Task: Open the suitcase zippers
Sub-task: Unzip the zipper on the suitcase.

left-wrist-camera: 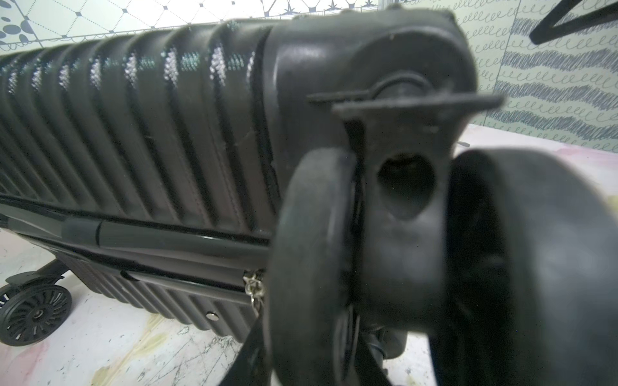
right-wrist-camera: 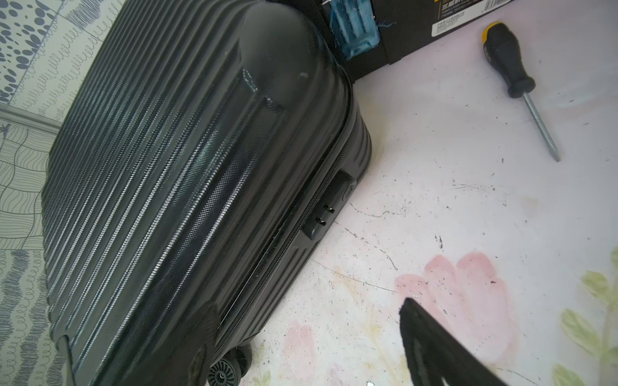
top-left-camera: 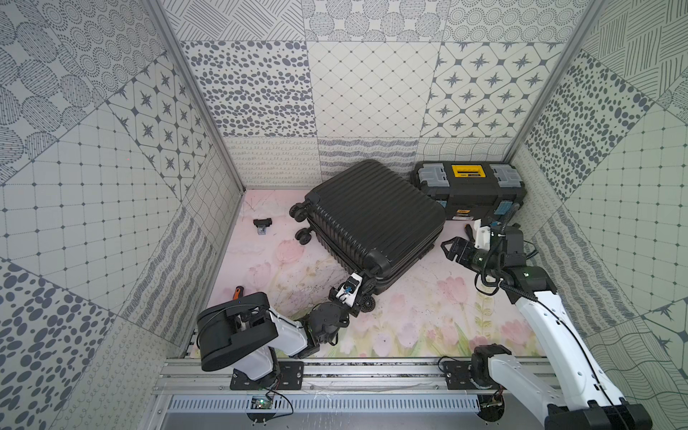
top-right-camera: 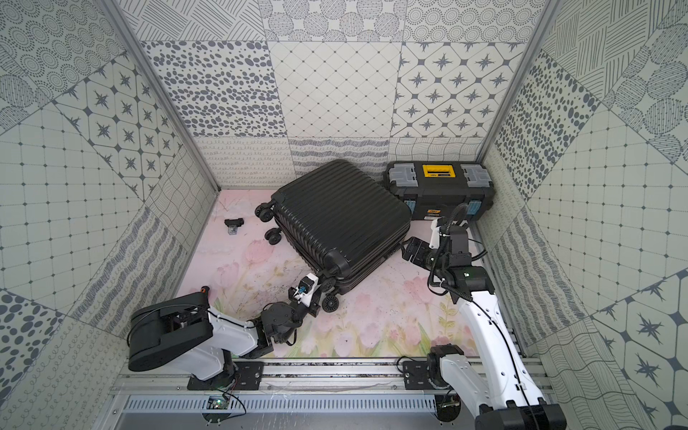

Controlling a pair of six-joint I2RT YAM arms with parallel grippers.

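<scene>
The black ribbed suitcase (top-left-camera: 372, 216) (top-right-camera: 338, 212) lies flat at mid-table, with its caster wheels toward the left and front. My left gripper (top-left-camera: 366, 283) (top-right-camera: 323, 284) is at the near corner, among the wheels. In the left wrist view a caster wheel (left-wrist-camera: 314, 267) fills the space between the dark fingers (left-wrist-camera: 249, 354) and hides their tips. Two metal zipper pulls (left-wrist-camera: 254, 287) hang right beside that wheel. My right gripper (top-left-camera: 452, 248) (right-wrist-camera: 311, 351) stands open beside the right side, holding nothing. The zipper track (right-wrist-camera: 301, 227) runs past a combination lock (right-wrist-camera: 326, 214).
A black toolbox (top-left-camera: 469, 190) with a yellow and grey lid stands at the back right, against the suitcase. A screwdriver (right-wrist-camera: 515, 73) lies in front of it. An orange-handled tool (top-left-camera: 237, 291) and a small black part (top-left-camera: 262, 224) lie at the left.
</scene>
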